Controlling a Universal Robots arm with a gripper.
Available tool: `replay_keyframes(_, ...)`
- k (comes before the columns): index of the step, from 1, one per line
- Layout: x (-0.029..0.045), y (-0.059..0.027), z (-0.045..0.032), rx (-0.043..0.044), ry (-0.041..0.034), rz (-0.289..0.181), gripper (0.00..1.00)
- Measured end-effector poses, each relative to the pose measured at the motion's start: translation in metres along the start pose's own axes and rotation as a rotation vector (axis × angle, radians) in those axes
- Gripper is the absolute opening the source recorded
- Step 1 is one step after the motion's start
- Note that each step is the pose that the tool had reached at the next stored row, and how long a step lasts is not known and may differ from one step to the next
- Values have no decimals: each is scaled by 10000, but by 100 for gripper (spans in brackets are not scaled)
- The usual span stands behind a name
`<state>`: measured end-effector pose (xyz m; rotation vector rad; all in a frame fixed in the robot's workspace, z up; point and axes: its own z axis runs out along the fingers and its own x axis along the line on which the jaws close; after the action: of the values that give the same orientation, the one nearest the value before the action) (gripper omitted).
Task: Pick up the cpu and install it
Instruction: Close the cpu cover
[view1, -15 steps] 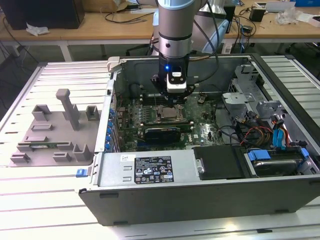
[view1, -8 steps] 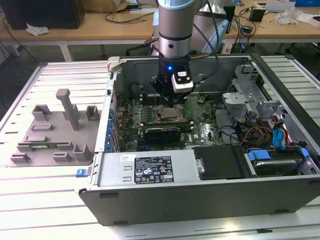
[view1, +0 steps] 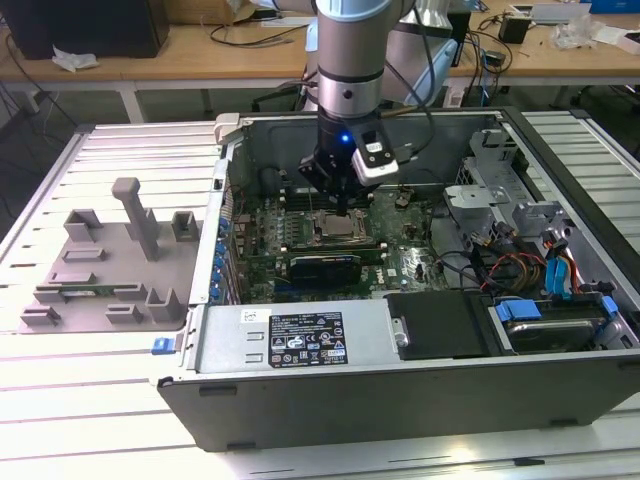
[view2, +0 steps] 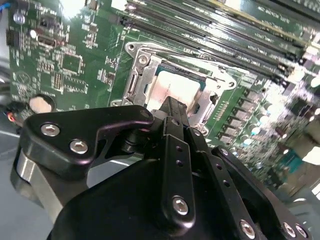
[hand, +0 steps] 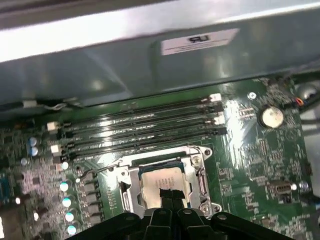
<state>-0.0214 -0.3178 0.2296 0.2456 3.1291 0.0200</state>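
Pincer (view2: 170, 101): narrow, closed up, holding nothing, tip above cpu (view2: 176, 86) face, whether touching it hard to tell.
Socket frame (view2: 135, 85): surrounds cpu, which lies flat, seemingly seated.

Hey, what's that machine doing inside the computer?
A robot arm holds its gripper down inside an open computer case. The cpu, a pale silver square, lies flat within the socket frame on the green motherboard, next to the long memory slots. The gripper's fingers are closed together, their tips right over the cpu; whether they actually touch it is hard to tell.
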Motion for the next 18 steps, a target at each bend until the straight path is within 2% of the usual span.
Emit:
replay_keyframes(3, 0, 0, 15, 0, 9, -643, 11)
replay_keyframes(5, 0, -1, 15, 3, 12, -866, 11)
replay_keyframes(14, 1, 0, 17, 0, 11, -875, 11)
replay_keyframes(18, 27, -5, 21, 0, 11, -880, 11)
